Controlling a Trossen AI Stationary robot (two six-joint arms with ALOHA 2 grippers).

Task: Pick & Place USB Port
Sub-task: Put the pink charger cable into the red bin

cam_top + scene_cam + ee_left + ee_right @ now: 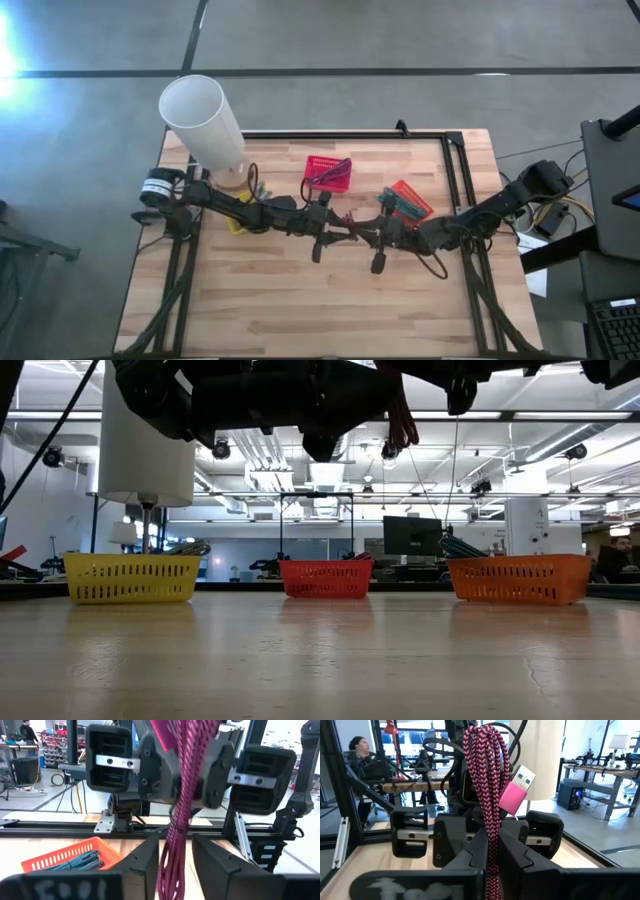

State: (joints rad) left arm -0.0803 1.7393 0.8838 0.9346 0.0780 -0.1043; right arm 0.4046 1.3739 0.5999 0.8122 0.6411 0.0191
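Midway through the job, a pink braided USB cable [487, 780] hangs in the air over the middle of the table [330, 310], caught between two arms that meet nose to nose. The right gripper [490, 851] has its fingers closed on the bundled cable, whose pink plug [516, 790] sticks up beside the loops. The left gripper [172, 851], facing it, has its fingers closing either side of the same bundle with hardly any gap to each; whether they touch it at all cannot be told from the left wrist view.

Behind the arms sit three baskets: a yellow one [131, 578] near a tall white cylinder [203, 122], a red one [328, 175] with cables in it, and an orange one [408, 200] holding teal cables.

By the look of it, the pick is done and the lift is made; the cable appears to be at a hand-over between the arms. The placing is yet to come, and nothing here shows which basket is meant for it.
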